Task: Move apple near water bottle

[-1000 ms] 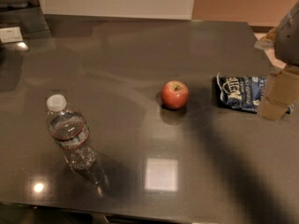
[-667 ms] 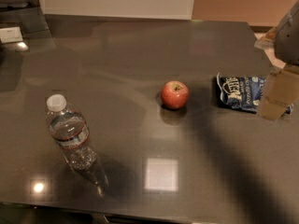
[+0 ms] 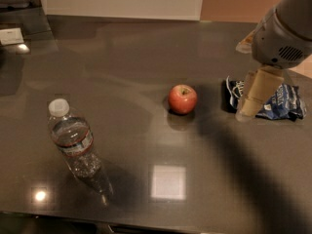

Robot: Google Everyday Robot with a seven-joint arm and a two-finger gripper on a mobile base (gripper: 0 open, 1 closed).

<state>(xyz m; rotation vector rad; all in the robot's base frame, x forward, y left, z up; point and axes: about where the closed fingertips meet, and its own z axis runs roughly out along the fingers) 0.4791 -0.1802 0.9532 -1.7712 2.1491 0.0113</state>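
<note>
The small red apple (image 3: 183, 99) sits upright on the dark table (image 3: 141, 52), right of centre. The clear water bottle (image 3: 73, 141), with a white cap and a red-edged label, stands at the front left, well apart from the apple. My gripper (image 3: 245, 112) hangs from the grey arm at the right. It is just right of the apple and holds nothing that I can see. It partly covers a blue bag.
A crumpled blue snack bag (image 3: 282, 103) lies on the table right of the apple, behind the gripper. A white card (image 3: 10, 35) lies at the far left back. Lamp glare marks the front.
My arm and gripper have moved left toward the apple, now covering the bag's left part. The apple and bottle have not moved.
</note>
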